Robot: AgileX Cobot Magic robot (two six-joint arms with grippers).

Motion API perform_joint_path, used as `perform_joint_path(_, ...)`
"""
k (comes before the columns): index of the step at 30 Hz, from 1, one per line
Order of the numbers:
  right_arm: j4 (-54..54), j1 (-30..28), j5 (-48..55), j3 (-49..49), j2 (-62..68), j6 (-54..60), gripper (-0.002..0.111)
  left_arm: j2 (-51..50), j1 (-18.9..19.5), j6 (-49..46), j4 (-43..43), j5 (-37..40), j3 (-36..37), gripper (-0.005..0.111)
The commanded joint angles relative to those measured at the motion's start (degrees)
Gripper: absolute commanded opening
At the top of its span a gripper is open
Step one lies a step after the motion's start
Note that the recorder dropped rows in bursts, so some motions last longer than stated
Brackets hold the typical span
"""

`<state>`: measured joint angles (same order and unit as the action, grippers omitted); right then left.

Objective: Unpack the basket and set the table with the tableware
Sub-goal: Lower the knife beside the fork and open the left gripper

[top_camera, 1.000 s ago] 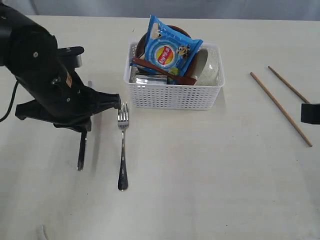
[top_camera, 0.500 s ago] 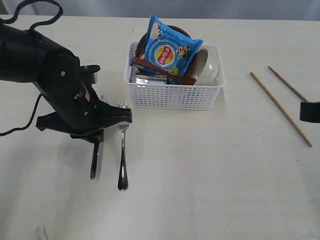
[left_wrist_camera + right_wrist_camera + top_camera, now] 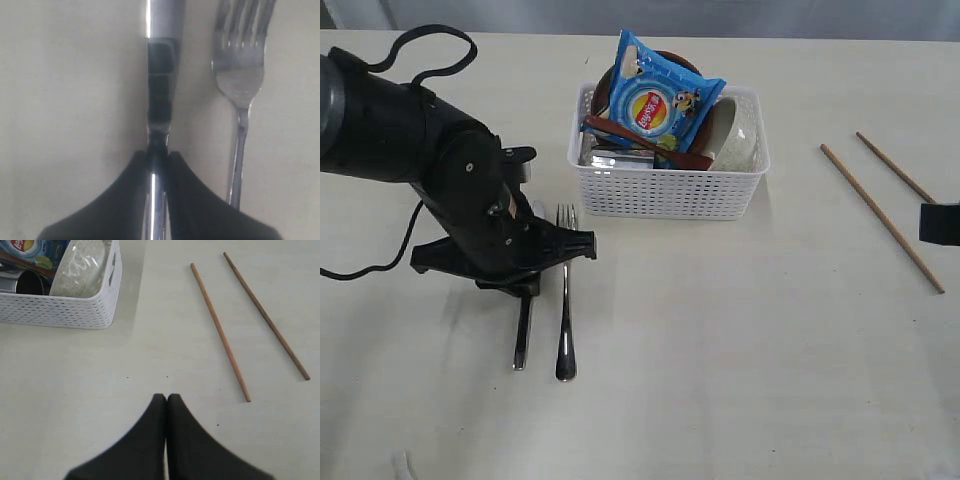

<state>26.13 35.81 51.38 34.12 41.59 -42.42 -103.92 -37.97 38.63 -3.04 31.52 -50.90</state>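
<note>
Looking across the table (image 3: 720,350), we see the left fingers (image 3: 127,205) clenched on the handle of the knife (image 3: 523,335), one finger on each side of the steel. The knife runs parallel to the fork (image 3: 565,300), just beside it at its 9 o'clock and not touching. We cannot tell whether the knife rests on the table or hangs just above it. Both pieces sit at 7 o'clock from the basket (image 3: 665,190). In the basket a blue chip bag (image 3: 660,100) leans over a red-brown wooden spoon (image 3: 645,143). The cream bowl (image 3: 735,135) lies on its side at the 3 o'clock end, with a steel cup (image 3: 30,282) beside it. Two chopsticks (image 3: 880,215) lie apart on the table at 3 o'clock from the basket. The right fingers (image 3: 150,440) are pressed together on nothing, above bare table near the chopsticks.
</note>
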Motion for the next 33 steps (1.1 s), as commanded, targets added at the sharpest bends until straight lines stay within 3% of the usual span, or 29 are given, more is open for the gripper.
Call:
perform_joint_path(1, -0.1, -0.2, -0.4, -0.2, -0.2, 0.5, 0.000, -0.2, -0.3, -0.2, -0.4, -1.1, -0.1, 0.000)
perform_joint_path(9, -0.1, -0.2, -0.4, -0.2, -0.2, 0.5, 0.000, -0.2, -0.3, -0.2, -0.4, -1.0, -0.1, 0.005)
perform_joint_path(16, -0.1, -0.2, -0.4, -0.2, -0.2, 0.5, 0.000, -0.2, -0.3, -0.3, -0.4, -0.5, -0.1, 0.041)
perform_joint_path(19, -0.1, -0.2, -0.4, -0.2, -0.2, 0.5, 0.000, -0.1, -0.3, -1.0, -0.4, -0.5, -0.1, 0.048)
perform_joint_path(28, -0.1, -0.2, -0.4, -0.2, -0.2, 0.5, 0.000, 6.2, -0.3, -1.3, 3.0, 2.9, -0.1, 0.045)
perform_joint_path(31, -0.1, -0.2, -0.4, -0.2, -0.2, 0.5, 0.000, 10.9, -0.3, 0.6, 8.5, 4.7, -0.1, 0.033)
perform_joint_path(33, -0.1, -0.2, -0.4, -0.2, -0.2, 0.5, 0.000, 14.9, -0.3, 1.7, 12.3, 5.4, -0.1, 0.018)
